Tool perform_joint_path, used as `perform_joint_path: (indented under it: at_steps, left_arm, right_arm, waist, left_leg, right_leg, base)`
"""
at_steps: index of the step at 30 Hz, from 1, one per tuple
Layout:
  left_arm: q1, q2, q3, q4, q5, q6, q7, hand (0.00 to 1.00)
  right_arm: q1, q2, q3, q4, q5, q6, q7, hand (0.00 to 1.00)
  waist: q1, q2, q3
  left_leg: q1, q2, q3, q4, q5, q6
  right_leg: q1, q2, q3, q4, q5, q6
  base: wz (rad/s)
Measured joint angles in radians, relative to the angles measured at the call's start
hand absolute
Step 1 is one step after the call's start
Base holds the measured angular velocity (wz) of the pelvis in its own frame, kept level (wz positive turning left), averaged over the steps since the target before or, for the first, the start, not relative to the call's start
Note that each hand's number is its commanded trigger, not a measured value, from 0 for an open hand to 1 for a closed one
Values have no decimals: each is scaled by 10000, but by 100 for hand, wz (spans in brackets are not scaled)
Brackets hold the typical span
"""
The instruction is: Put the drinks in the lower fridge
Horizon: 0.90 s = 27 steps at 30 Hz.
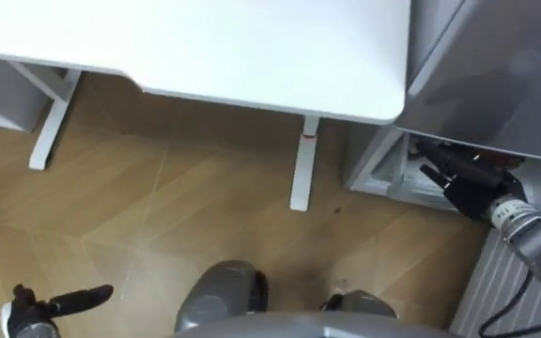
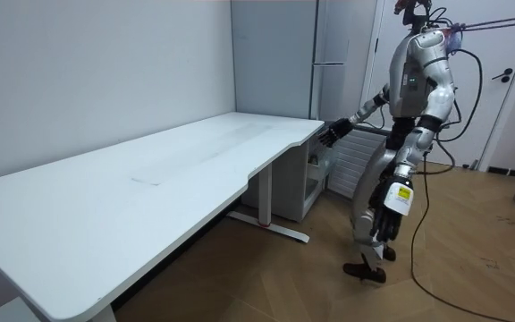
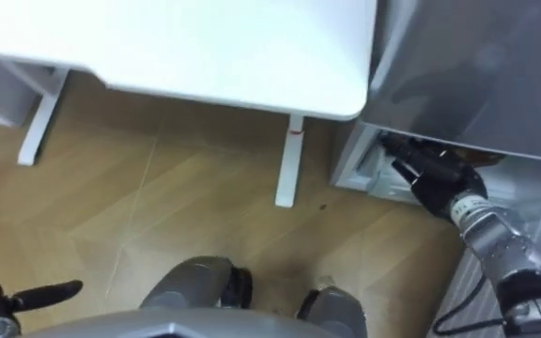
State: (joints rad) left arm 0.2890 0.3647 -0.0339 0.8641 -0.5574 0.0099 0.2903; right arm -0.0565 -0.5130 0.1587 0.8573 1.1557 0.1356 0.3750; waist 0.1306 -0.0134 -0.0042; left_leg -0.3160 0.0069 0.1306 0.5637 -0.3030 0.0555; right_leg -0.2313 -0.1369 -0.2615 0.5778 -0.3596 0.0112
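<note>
Reaching at the right of the left eye view: right hand (image 1: pixel 468 185), fingers stretched and loosely spread, holding nothing, aiming at the gap under the grey door of the fridge (image 1: pixel 496 75), which is already open. Left hand (image 1: pixel 75 300), lower left, is hanging idle, fingers straight. Neither hand is carrying a drink. White table (image 1: pixel 205 47) is spanning the upper frame; its leg (image 1: pixel 301 174) is bearing a red mark without writing.

Room view: robot is standing centre-right, to the right of the table end. Yellow label (image 2: pixel 401 192) on the left forearm, print too small to read.

Right eye view: same reach, hand at right, fingertips pointing into the gap.
</note>
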Motion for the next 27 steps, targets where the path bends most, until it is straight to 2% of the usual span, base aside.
perform_joint_path:
  at_steps: [3, 5, 6, 10, 11, 14, 19, 21, 24, 27]
  left_arm:
    - [125, -105, -11, 246, 1, 218, -466, 0]
    - [159, -254, -6, 375, -3, 295, -676, 0]
    - [160, -380, -7, 470, -6, 337, -698, 0]
    - [173, -548, -6, 834, -7, 371, -836, 0]
    - [193, -615, -7, 928, 0, 445, -846, 0]
    - [278, -808, -7, 1085, 0, 634, -914, 0]
    - [337, -983, -6, 1409, -131, 937, -1342, 0]
    - [317, -1074, 9, 1810, -609, 988, -1645, 0]
    - [361, -1162, 11, 1997, -733, 1245, -1896, 0]
    - [375, -1219, 10, 2009, -815, 1449, -2061, 0]
  right_arm:
    - [770, 474, -75, -5, -662, -16, 340, 0]
    - [1107, 538, -76, -28, -835, 96, 382, 0]
    - [1329, 538, -83, -65, -899, 104, 410, 0]
    - [1863, 601, -90, -6, -1109, 102, 443, 0]
    - [2059, 677, -121, 64, -1353, 105, 447, 0]
    - [2490, 953, -257, 84, -2226, 212, 431, 0]
    - [2564, 1315, -279, 753, -2458, 461, 381, 0]
    - [2575, 1362, -303, 1052, -2595, 524, 111, 0]
    - [2738, 1598, -741, 1221, -2675, 617, -305, 0]
    - [2838, 1722, -748, 1278, -2881, 673, -599, 0]
  waist:
    - [-332, -147, -37]
    - [-432, -166, -25]
    - [-470, -150, -2]
    - [-485, -162, 68]
    - [-518, -153, 109]
    - [-632, -192, 70]
    - [-833, -269, 78]
    - [-928, -251, 104]
    - [-981, -286, 102]
    - [-1012, -275, 86]
  left_leg:
    - [738, 96, 170, -545, 18, -40]
    - [1111, 100, 329, -816, 16, -42]
    - [1373, 69, 388, -972, 15, -41]
    - [1922, 72, 556, -1401, 1, -67]
    - [2067, 94, 554, -1506, -2, -81]
    - [2216, 126, 560, -1645, 6, -106]
    - [2541, 114, 562, -1762, 8, -112]
    - [2737, 103, 561, -1879, 7, -112]
    - [2757, 151, 557, -1874, 0, -117]
    - [2774, 171, 558, -1861, 0, -116]
  right_leg:
    - [769, 149, 10, -808, 220, 36]
    - [1051, 188, 96, -965, 276, 90]
    - [1227, 179, 133, -969, 299, 127]
    - [1742, 238, 149, -1367, 381, 161]
    - [1869, 303, 147, -1583, 456, 169]
    - [2169, 382, 112, -1895, 565, 169]
    - [2547, 437, 133, -2195, 629, 232]
    - [2726, 465, 116, -2379, 702, 258]
    - [2862, 544, 117, -2588, 826, 245]
    - [2897, 582, 136, -2703, 900, 248]
  base:
    - [-16]
    - [-18]
    - [-18]
    - [-14]
    - [-3]
    - [0]
    - [0]
    - [0]
    - [0]
    - [-2]
